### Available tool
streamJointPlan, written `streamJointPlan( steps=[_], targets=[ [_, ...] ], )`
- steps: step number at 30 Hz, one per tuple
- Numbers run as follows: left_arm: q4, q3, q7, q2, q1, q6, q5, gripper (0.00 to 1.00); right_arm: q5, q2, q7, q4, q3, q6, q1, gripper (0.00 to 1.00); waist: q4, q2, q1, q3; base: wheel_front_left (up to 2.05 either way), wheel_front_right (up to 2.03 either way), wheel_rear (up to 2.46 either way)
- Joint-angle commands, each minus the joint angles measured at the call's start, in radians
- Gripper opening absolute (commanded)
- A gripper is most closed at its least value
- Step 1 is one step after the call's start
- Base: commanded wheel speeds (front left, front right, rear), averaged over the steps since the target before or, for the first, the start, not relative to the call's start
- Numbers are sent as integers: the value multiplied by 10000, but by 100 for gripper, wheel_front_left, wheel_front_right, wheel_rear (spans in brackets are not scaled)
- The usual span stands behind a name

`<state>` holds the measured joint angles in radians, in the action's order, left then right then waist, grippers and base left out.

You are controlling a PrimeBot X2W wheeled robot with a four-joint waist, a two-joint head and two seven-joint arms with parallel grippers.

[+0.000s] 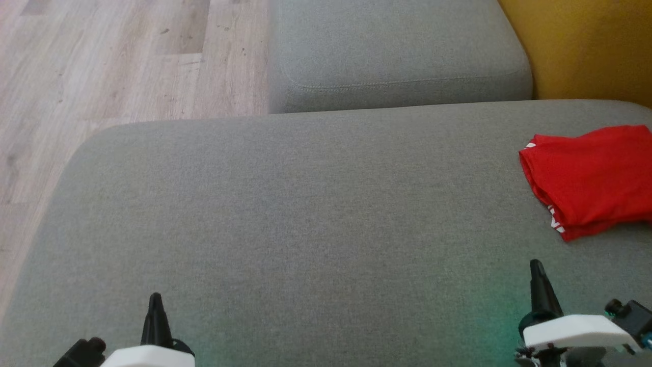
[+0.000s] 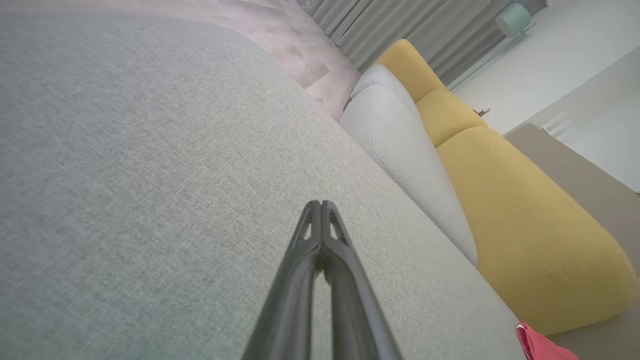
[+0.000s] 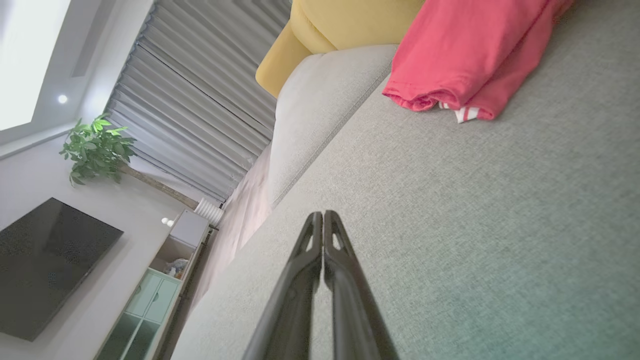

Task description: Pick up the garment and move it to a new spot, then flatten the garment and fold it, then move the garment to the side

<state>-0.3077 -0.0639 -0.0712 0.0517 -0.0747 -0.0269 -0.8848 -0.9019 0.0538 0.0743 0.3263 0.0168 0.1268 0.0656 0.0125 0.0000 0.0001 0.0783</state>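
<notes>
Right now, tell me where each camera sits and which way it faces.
Head view: on the head, facing down at the grey seat; left tool, right tool along the bottom.
Left wrist view: on the left wrist, facing along its shut tool toward yellow cushions.
Right wrist view: on the right wrist, facing along its shut tool toward the red garment.
Shared: all show seat and garment.

At far right on the sofa seat (image 1: 305, 214), the garment (image 1: 586, 178) — second cushion (image 1: 397, 51) behind, floor (image 1: 102, 61) left
</notes>
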Motion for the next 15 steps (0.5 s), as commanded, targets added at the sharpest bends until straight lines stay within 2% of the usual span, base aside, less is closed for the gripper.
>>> streamJointPlan(
  steps=[1, 15],
  targets=[
    [367, 293, 56, -5, 591, -63, -244, 0, -262, 40, -57, -382, 12, 21, -554, 0, -3, 0, -1, -14, 0, 0, 0],
    [426, 635, 468, -7, 877, -288, -1856, 0, -1843, 35, -463, -483, -276, 25, -825, 0, -31, 0, -1, -198, 0, 0, 0]
  ],
)
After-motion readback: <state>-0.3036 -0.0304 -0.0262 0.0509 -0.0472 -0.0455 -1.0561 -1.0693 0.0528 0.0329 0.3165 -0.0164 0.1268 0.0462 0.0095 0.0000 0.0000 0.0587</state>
